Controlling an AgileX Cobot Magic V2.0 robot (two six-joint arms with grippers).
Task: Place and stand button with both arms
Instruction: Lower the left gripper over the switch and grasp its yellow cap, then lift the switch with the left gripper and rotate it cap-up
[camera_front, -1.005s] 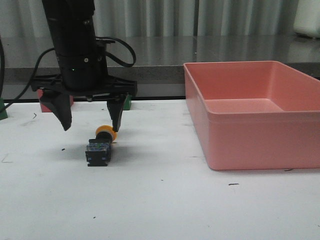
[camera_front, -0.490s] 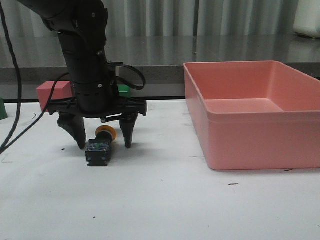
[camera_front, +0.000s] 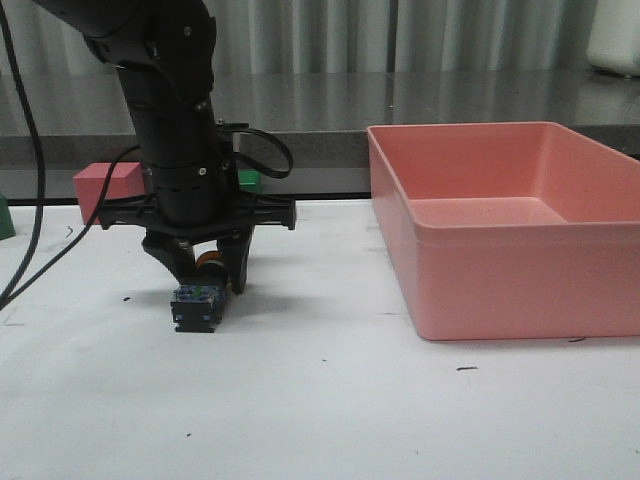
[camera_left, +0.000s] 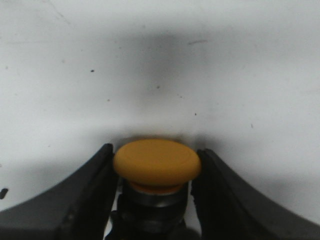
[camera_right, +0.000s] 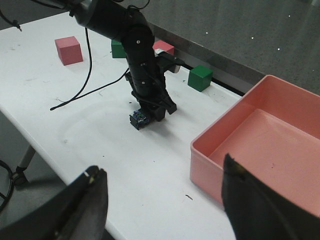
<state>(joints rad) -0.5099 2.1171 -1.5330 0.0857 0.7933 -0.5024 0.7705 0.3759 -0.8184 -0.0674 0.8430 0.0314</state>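
Broadly, the scene is anchored by the pink bin (camera_front: 505, 225), which stands on the white table (camera_front: 330, 410). Well to the left of that bin, the left arm (camera_front: 170, 120) is lowered over the button (camera_front: 198, 300), which lies on its side on the table. The left gripper (camera_left: 155, 172) is seen closing on the neck just below the yellow cap (camera_left: 156, 161). The right gripper (camera_right: 162, 200) is held high and spread apart, well away from the bin. The button is judged light, rigid and smooth; its cap would slip, so the boxy body is judged the surer hold.
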